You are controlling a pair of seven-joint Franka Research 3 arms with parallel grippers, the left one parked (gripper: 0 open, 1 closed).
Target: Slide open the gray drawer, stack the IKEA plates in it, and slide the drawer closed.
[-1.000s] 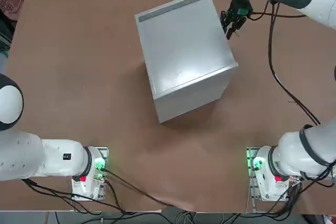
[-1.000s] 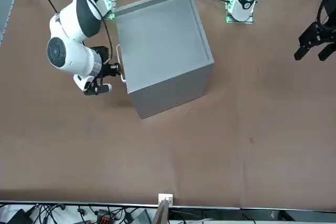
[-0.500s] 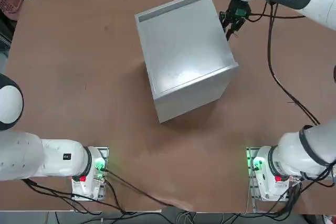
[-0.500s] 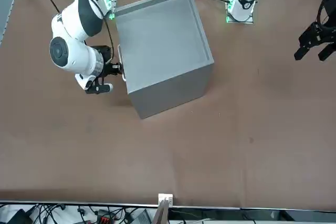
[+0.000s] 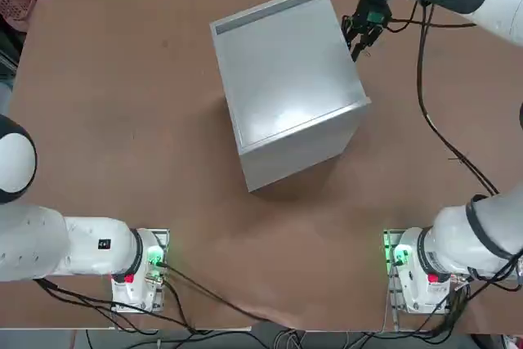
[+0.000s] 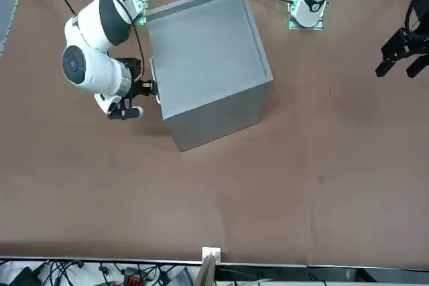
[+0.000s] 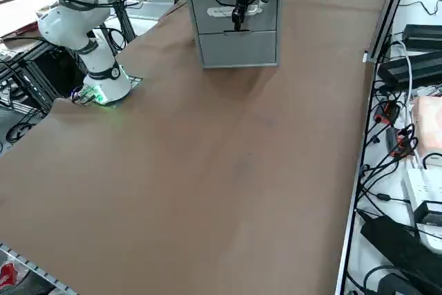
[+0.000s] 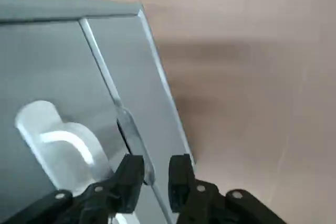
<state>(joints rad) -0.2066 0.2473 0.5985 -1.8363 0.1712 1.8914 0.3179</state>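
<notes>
Nothing big has moved since the earlier pictures: the gray cabinet (image 5: 286, 91) sits in the same spot and your right gripper (image 8: 156, 177) hangs by the gray drawer (image 7: 235, 13) handle (image 8: 60, 142). You are on step one, opening; fingers (image 8: 130, 174) stand slightly apart, holding nothing, so next open them wider, then close them around the handle and pull. No plates show.

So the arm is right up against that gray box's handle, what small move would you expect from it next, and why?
Probably a short opening of the fingers. The right gripper sits at the pale handle on the gray drawer, whose front looks flush with the cabinet, so it seems not yet slid open. Whether the gripper really grips the handle is unclear, and no plates are in view.
</notes>
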